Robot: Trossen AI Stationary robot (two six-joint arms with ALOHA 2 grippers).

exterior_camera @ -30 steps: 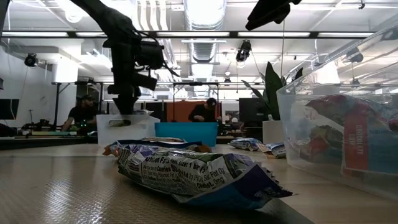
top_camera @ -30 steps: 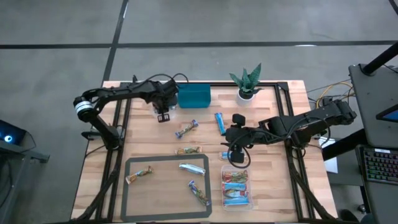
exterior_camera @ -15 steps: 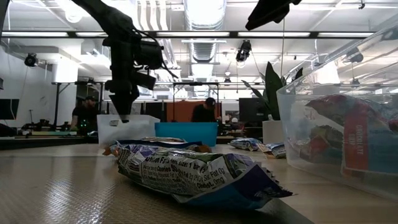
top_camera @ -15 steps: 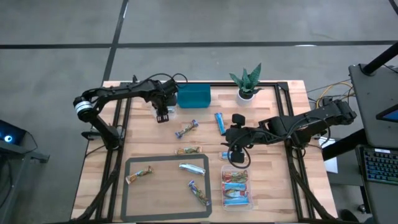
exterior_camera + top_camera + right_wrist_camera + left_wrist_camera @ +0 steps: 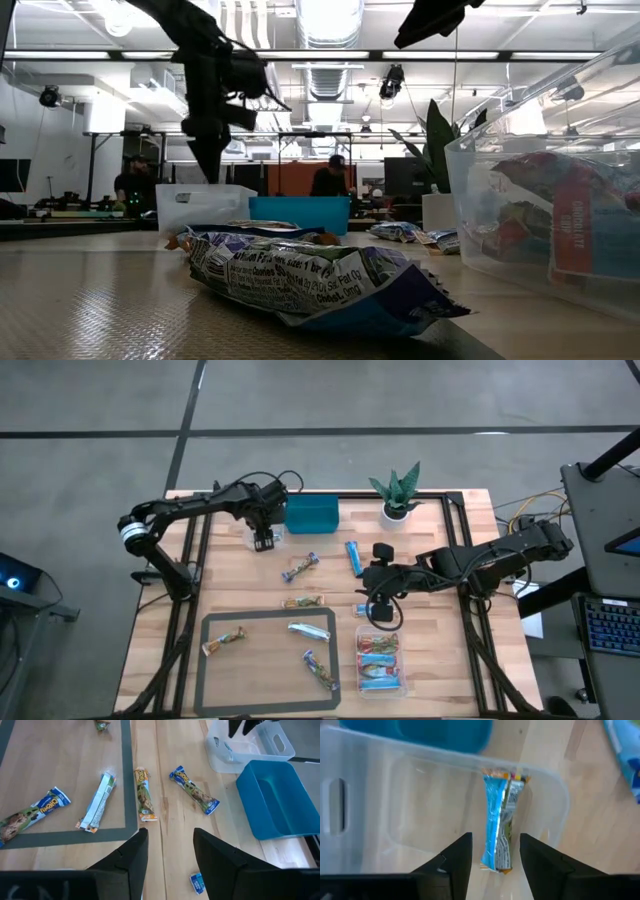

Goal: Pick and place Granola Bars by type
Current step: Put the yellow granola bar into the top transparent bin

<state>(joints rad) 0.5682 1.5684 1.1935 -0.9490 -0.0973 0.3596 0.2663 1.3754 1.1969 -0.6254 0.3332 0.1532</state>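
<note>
Overhead and wrist views of a two-arm sort of wrapped granola bars on a pale wooden counter (image 5: 440,660).

Risk. The left gripper (image 5: 492,865) hangs over the clear plastic tub (image 5: 262,536) at the counter's far left, beside the teal plastic bin (image 5: 311,514). Its jaws stand spread with nothing between them. A light-blue foil-wrapped bar (image 5: 501,832) lies flat on the tub floor below the fingertips. Should the arm swing sideways before rising, a finger could catch the tub wall and drag or tip the light tub. The bar's wrapper end rests close to the wall, so a shifted tub could spill it.

The right gripper (image 5: 167,850) hovers near the counter's middle with jaws spread and empty. Beneath it, in the overhead view, lies a small blue-wrapped bar (image 5: 363,610), just beyond a second clear tub (image 5: 381,661) already holding several blue and red bars. A descent slightly off line would pinch only the crinkled wrapper end, and the slick foil might slip out, or a finger could strike that tub's rim.

Position of bars. Loose bars remain spread out:
- a bright blue bar (image 5: 353,556) and a blue-and-brown bar (image 5: 300,567) toward the bin;
- a green-and-brown bar (image 5: 303,601) at mid-counter;
- three bars, one silvery-white (image 5: 309,629), inside the grey taped rectangle (image 5: 203,660).

All lie well apart from the left jaws; the bright blue one is nearest the right jaws.
</note>
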